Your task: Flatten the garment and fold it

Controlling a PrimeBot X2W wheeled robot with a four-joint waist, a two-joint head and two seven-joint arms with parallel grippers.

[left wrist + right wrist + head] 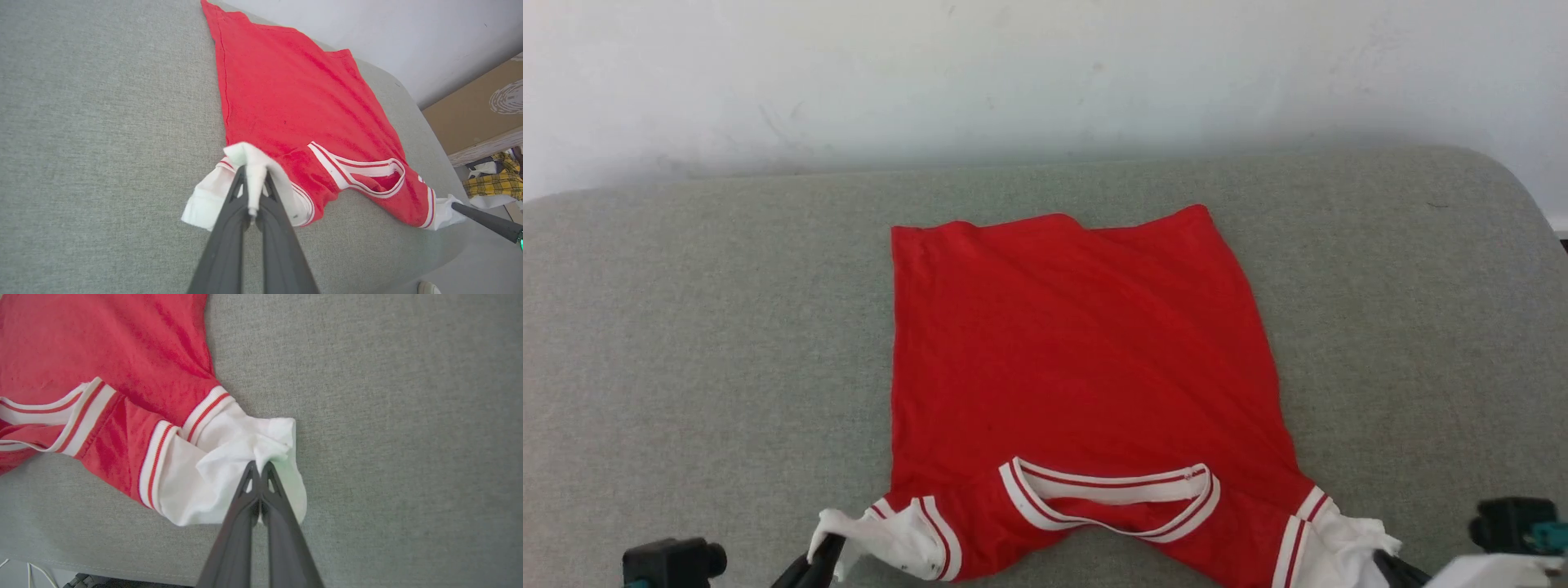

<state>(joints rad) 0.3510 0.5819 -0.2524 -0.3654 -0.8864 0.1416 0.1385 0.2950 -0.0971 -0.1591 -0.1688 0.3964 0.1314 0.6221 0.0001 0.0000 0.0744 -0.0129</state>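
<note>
The garment [1078,343] lies plain red side up on the grey padded surface [686,327], with its hem [1054,224] toward the wall [1045,73] and its collar [1107,498] toward the robot. The left hand [255,173] is clamped on one white sleeve [204,204], and the right hand [258,465] is clamped on the other white sleeve [229,457]. The cloth looks thin, light and soft, so it will probably follow any pull and wrinkle easily. The 2 sleeves seem good places to hold. The near edge [122,568] of the surface is close to the collar and the far edge is close to the hem, but on both sides there is much open room.
</note>
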